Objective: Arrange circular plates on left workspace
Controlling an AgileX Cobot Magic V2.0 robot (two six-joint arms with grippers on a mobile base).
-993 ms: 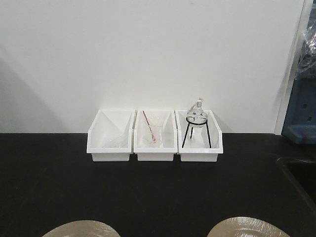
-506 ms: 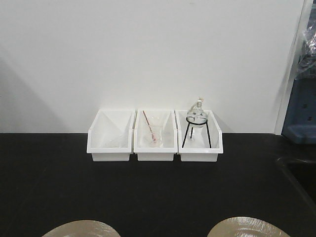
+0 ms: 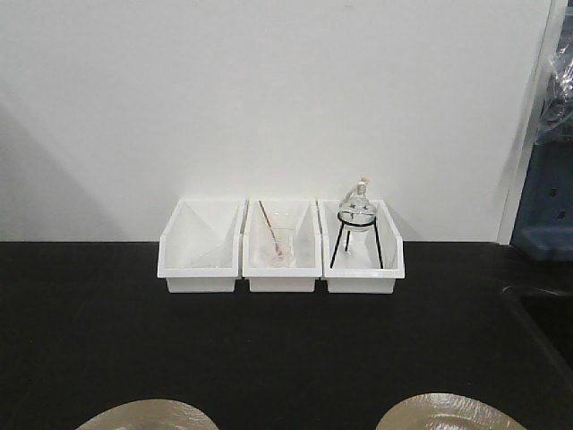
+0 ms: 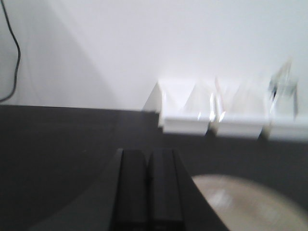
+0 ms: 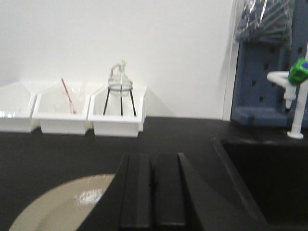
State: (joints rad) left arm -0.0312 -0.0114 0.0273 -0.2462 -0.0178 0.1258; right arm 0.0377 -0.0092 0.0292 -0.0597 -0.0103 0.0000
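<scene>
My left claw (image 4: 147, 166) is clenched, its two dark fingers pressed flat together with nothing between them. It points toward the row of bins (image 4: 216, 118), though this view is blurred. My right claw (image 5: 153, 166) is clenched the same way and is empty, aimed a little to the right of the row.

Both claws are above the black tabletop (image 3: 107, 331), on the near side of the bins. The left plate (image 3: 148, 415) lies flat on the tabletop, well in front of the row's left end. The right plate (image 3: 452, 412) lies flat too, well in front of the row's right end and slightly past it. I touch neither plate.

In the rightmost bin a glass flask (image 3: 358, 210) sits on a black tripod (image 3: 356, 240), and the middle bin holds clear glassware with a reddish rod. The sink (image 5: 269, 183) is sunk into the tabletop to the right of the row, with a white tap (image 5: 293, 101) behind it.
</scene>
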